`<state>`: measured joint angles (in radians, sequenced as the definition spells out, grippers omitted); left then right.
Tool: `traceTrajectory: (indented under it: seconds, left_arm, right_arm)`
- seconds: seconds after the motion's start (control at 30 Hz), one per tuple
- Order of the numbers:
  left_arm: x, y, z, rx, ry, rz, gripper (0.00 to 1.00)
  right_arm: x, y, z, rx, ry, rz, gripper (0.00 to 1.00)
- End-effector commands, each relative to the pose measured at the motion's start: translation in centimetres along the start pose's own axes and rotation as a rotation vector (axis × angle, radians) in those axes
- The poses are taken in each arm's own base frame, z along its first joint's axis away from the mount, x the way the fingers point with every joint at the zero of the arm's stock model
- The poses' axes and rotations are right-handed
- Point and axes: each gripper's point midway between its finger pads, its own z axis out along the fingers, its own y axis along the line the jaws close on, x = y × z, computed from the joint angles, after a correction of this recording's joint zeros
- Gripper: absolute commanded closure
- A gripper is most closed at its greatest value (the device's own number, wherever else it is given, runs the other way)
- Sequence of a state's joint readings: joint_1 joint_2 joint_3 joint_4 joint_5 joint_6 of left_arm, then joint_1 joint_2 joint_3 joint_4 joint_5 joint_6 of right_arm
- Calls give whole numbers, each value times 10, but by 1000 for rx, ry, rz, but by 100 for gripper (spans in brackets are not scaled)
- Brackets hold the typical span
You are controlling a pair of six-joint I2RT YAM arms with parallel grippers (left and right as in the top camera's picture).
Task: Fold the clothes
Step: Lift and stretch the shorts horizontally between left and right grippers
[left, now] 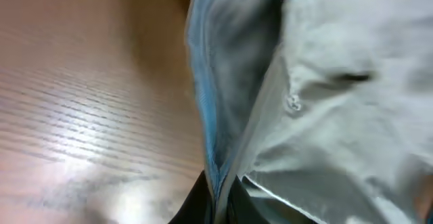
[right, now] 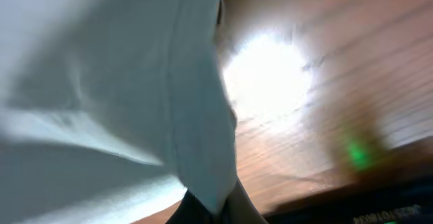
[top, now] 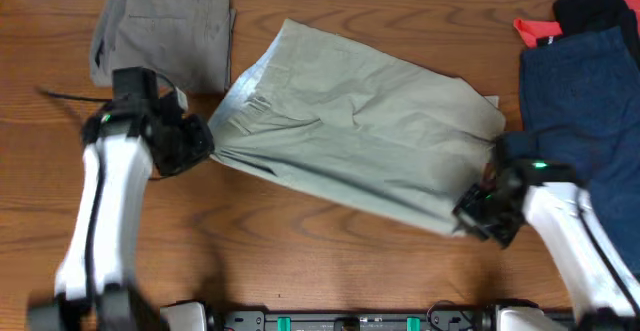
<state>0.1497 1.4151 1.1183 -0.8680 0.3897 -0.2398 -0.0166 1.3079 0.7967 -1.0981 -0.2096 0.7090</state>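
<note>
Overhead, the khaki shorts [top: 350,131] are lying spread across the middle of the wooden table [top: 300,271], slanting from the upper left down to the lower right. The left gripper [top: 200,143] is sitting at the left end of the shorts, right on the waistband edge. The right gripper [top: 478,209] is sitting at the lower right corner, on the leg hem. Grey-olive shorts [top: 165,31] are lying folded in the upper left of the frame, just beside the khaki pair. Navy shorts [top: 580,101] are lying at the right edge, with a red cloth [top: 535,29] and a black cloth [top: 595,9] above them.

From the left wrist camera, the pale blue waistband lining [left: 206,109] is running down the centre of the frame and disappearing between the dark fingers at the bottom edge. Those fingers are pressing together on it, pinching the waistband. Beige fabric is filling the right half, and bare table is showing on the left.

From the right wrist camera, the picture is blurring, yet the pale hem is narrowing toward the bottom centre and ending between the fingers there. These fingers are closing tightly on the hem corner. Bare table, with a bright glare, is filling the right side.
</note>
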Motion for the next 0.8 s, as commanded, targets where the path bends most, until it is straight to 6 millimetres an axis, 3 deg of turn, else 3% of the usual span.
traceTrajectory:
  seconds: [0.0,0.2,0.5,0.63,0.77]
  left_arm:
    - [1,-19,-53,36,-157,42,94]
    - [21,-42,-131,115,-352,65,94]
    - [43,-72,-232,181,-531,130,94]
    - [46,-80,-259,201,-586,152,94]
    - [51,-79,-261,196,-575,148,94]
  right_arm:
    - [-28,7,-60,-64,-199,-108,99]
    - [-29,11,-148,-99,-384,-173,99]
    - [-17,24,-244,-196,-567,-226,99]
    - [-12,28,-269,-229,-626,-242,99]
    - [-11,28,-274,-235,-637,-247,99]
